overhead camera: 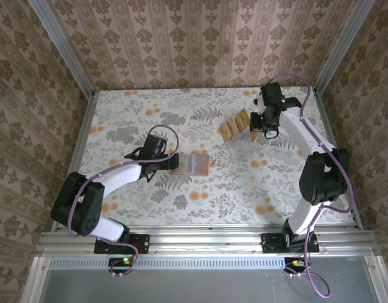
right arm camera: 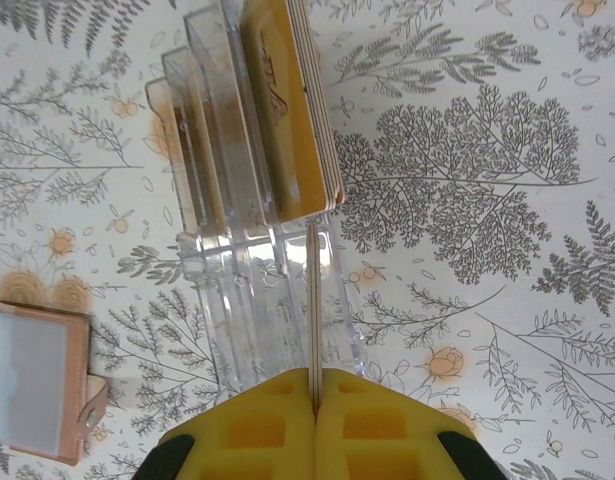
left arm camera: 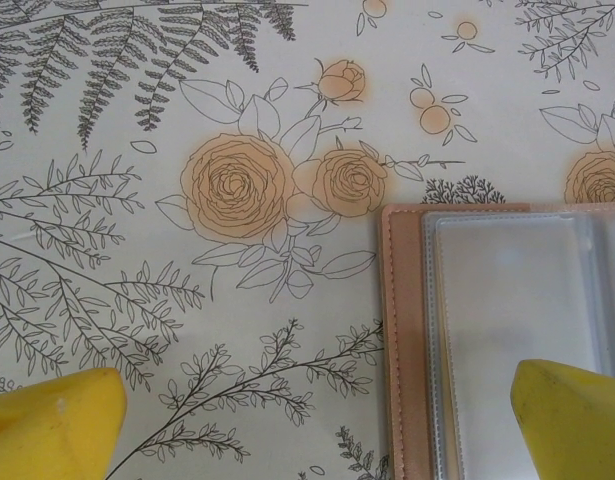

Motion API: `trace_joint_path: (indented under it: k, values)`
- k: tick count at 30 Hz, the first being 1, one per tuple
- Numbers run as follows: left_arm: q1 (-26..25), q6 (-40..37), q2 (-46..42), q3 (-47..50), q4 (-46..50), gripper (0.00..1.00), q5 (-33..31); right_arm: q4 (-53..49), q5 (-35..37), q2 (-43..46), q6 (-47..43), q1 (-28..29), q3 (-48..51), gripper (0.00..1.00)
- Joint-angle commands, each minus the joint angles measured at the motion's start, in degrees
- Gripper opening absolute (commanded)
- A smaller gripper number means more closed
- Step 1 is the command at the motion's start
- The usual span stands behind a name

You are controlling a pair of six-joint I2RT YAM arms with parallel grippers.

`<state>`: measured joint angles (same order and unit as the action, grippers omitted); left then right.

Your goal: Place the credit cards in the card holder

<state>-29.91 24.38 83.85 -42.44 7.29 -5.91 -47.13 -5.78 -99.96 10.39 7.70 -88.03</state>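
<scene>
The card holder (overhead camera: 197, 164) lies open on the table, pink-edged with clear sleeves (left arm camera: 507, 320). My left gripper (overhead camera: 171, 163) stands open at its left end; one yellow fingertip (left arm camera: 572, 420) is over the sleeve and the other (left arm camera: 52, 428) is over bare table. Tan-orange credit cards (overhead camera: 235, 125) stand in a clear plastic stand (right arm camera: 242, 290). My right gripper (right arm camera: 314, 385) is shut on a credit card (right arm camera: 313, 300), seen edge-on over the near end of the stand. More cards (right arm camera: 292, 110) fill the slot beyond. The holder (right arm camera: 32, 380) shows at lower left in the right wrist view.
The table (overhead camera: 149, 117) has a floral cloth, with aluminium rails at both sides and patterned walls behind. The stand sits right of centre at the back, and the holder lies at the centre, about a hand's width apart.
</scene>
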Motion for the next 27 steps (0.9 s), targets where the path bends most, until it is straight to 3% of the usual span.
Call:
trace_joint_path:
  k: [1,27]
  values:
    - [0.0,-0.6,0.7,-1.6,0.9,1.00,0.4,-1.7,0.9,1.6,-1.0,0.2,-1.1,0.00]
    - [-0.4,-0.5,0.4,-1.2,0.5,1.00,0.0,1.3,0.8,-1.2,-6.1,0.2,4.3,0.00]
